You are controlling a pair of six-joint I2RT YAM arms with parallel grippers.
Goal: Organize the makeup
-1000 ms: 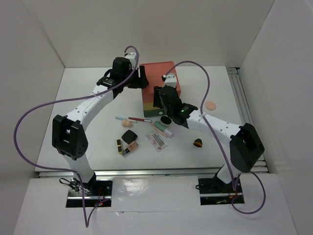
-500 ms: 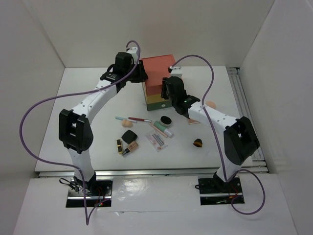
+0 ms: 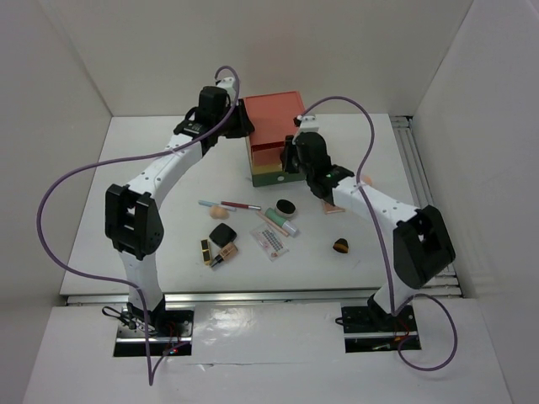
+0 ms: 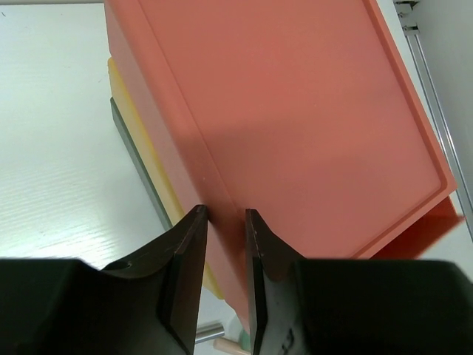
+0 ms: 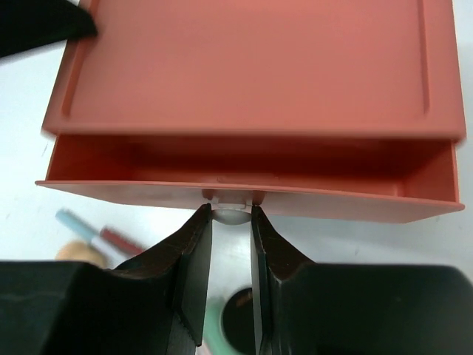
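Right wrist view: the right gripper (image 5: pixel 230 222) is clenched on the knob (image 5: pixel 230 215) of the coral drawer (image 5: pixel 244 159), which is partway open, the left gripper (image 4: pixel 225 251) pinches the drawer box (image 4: pixel 295 111) at its top edge, the makeup (image 3: pixel 222 235) lies loose on the table (image 3: pixel 152 194) in front, and next, I'd say, comes a straight outward pull.

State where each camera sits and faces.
Top external: above, behind the bases, looking down at the table; left arm and right arm show.
Left wrist: arm-mounted, faces the drawer box top; left gripper shows.
Right wrist: arm-mounted, faces the open drawer; right gripper on its knob.
Both wrist views share the coral top.
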